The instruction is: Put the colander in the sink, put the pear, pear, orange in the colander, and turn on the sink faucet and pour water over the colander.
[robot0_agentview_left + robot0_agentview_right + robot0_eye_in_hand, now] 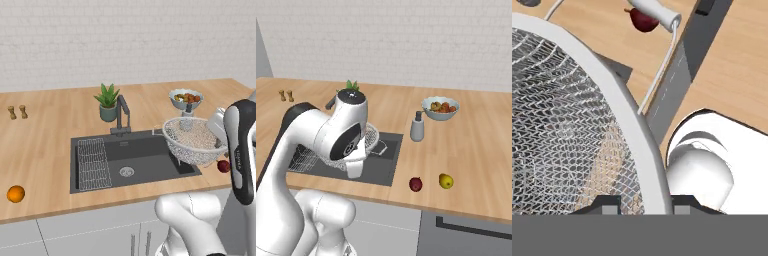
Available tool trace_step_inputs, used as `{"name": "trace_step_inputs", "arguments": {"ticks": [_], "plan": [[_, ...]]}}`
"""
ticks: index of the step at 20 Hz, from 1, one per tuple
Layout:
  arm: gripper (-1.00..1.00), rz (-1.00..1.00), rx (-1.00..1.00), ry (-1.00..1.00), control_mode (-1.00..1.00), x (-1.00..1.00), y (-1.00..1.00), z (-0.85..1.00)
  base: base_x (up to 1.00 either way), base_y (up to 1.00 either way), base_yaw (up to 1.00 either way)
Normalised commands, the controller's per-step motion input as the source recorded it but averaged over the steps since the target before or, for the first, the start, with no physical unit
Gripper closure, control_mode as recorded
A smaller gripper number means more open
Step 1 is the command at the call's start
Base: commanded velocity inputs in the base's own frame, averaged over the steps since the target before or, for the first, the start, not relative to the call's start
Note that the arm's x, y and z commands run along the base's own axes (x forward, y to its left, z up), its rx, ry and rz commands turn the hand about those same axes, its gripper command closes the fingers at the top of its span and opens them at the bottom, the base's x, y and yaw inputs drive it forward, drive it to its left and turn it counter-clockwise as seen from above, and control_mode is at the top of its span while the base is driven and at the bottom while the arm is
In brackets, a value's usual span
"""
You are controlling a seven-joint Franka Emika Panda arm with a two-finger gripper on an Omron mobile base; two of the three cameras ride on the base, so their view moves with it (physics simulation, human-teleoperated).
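In the left base view, the colander (195, 140) hangs tilted above the right end of the sink (145, 152), clear of the basin floor, with the arm's hand at its right rim. The faucet (122, 116) stands behind the sink, beside a potted plant (107, 102). A wire rack (93, 163) lies in the left part of the basin. The orange (16, 193) sits on the counter (40, 145) far to the left, well apart from the sink. The red pear (223, 166) lies on the counter just right of the sink, partly behind the arm. A fruit bowl (185, 98) rests behind the colander, and two small shakers (17, 112) stand at the far left.

In the right base view, the arm covers most of the colander (373, 136), whose mesh edge shows over the sink (383, 167). The red pear (415, 184) and the yellow pear (445, 181) lie near each other on the counter right of the sink. A grey bottle (417, 127) stands in front of the fruit bowl (440, 108).

In the hand view, the gripper (641, 205) is closed on the colander's white rim (627, 115), one finger on each side of it. The red pear (643, 20) shows at the top on the counter.
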Motion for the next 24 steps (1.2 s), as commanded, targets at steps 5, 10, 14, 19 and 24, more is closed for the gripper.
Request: {"name": "trace_step_inputs", "arguments": {"ticks": [5,10,14,19,24], "plan": [[1.0,0.31,-0.05,-0.05,-1.0,0.36,-0.19,-0.13,0.0,0.0,0.0],[1.0,0.18,0.03,-0.16,-1.0,0.57,-0.08,-0.01,0.0,0.0,0.0],[1.0,0.01,0.04,0.0,-1.0,0.64,0.01,-0.06,0.0,0.0,0.0],[1.0,0.0,0.0,0.0,-1.0,0.46,0.26,-0.29,0.0,0.0,0.0],[1.0,0.0,0.0,0.0,-1.0,0.19,0.37,-0.49,0.0,0.0,0.0]]}}
